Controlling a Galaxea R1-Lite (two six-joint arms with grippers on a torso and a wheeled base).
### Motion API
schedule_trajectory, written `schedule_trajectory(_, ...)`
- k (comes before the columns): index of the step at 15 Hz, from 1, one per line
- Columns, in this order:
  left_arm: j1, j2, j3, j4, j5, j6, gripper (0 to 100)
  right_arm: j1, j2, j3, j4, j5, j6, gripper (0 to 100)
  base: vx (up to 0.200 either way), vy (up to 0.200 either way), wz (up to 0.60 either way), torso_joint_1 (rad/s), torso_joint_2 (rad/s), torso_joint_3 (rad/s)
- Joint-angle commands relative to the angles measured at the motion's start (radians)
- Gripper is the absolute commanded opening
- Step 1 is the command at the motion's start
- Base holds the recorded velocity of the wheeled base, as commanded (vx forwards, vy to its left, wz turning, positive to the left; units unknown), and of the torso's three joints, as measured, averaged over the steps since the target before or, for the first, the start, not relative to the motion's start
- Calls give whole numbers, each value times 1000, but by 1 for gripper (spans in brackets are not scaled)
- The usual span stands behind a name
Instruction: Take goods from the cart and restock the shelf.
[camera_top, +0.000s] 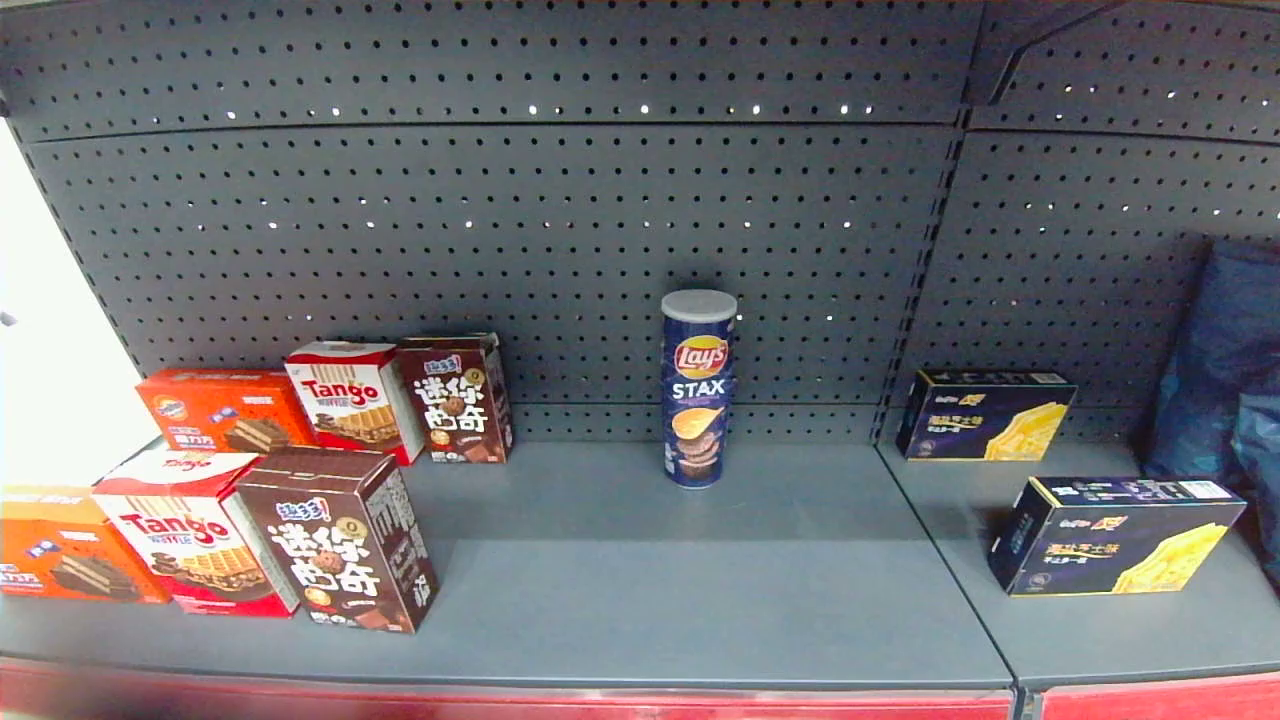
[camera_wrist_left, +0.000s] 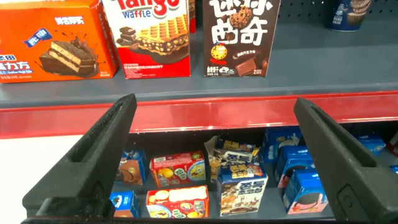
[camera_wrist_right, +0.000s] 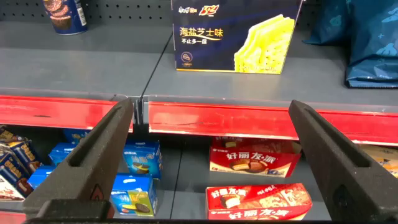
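Standing upright on the shelf (camera_top: 650, 580), close to the pegboard back wall (camera_top: 560, 230): 1 blue chip can (camera_top: 698, 388) with a grey lid, well apart from the boxes on either side.

Left end of shelf: 6 boxes in 2 rows of 3.
- Back row, left to right: rear orange box (camera_top: 222, 410), rear wafer box (camera_top: 352, 398), rear brown box (camera_top: 458, 397), side by side.
- Front row, same order: front orange box (camera_top: 65, 545), front wafer box (camera_top: 195, 530), front brown box (camera_top: 340, 535).

Right bay: 2 dark boxes with yellow print, the rear dark box (camera_top: 985, 415) near the back wall and the front dark box (camera_top: 1115, 535) closer to the red edge strip (camera_top: 500, 700). Blue bags (camera_top: 1225, 360) sit at the far right.

Left gripper (camera_wrist_left: 214, 162): fingers (camera_wrist_left: 93, 162) spread wide, holding nothing. It hangs in front of the red strip, with small snack boxes (camera_wrist_left: 177, 169) on a lower level beyond it.

Right gripper (camera_wrist_right: 211, 162): fingers wide, holding nothing. It hangs in front of the joint between the 2 bays, with red pie boxes (camera_wrist_right: 255, 155) and blue cookie packs (camera_wrist_right: 140, 158) on the lower level beyond.
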Motion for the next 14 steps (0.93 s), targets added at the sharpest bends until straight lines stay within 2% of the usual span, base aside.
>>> schedule_trajectory(1, 0, 0, 0, 0, 0, 0, 100, 0, 0, 0, 0, 1, 0, 100, 0, 0, 0, 0, 0, 0)
schedule_trajectory(8, 0, 0, 0, -2, 2, 0, 100, 0, 0, 0, 0, 1, -1, 100, 0, 0, 0, 0, 0, 0)
schedule_trajectory(14, 0, 0, 0, -2, -2, 0, 100, 0, 0, 0, -1, -2, 0, 100, 0, 0, 600, 2, 2, 2)
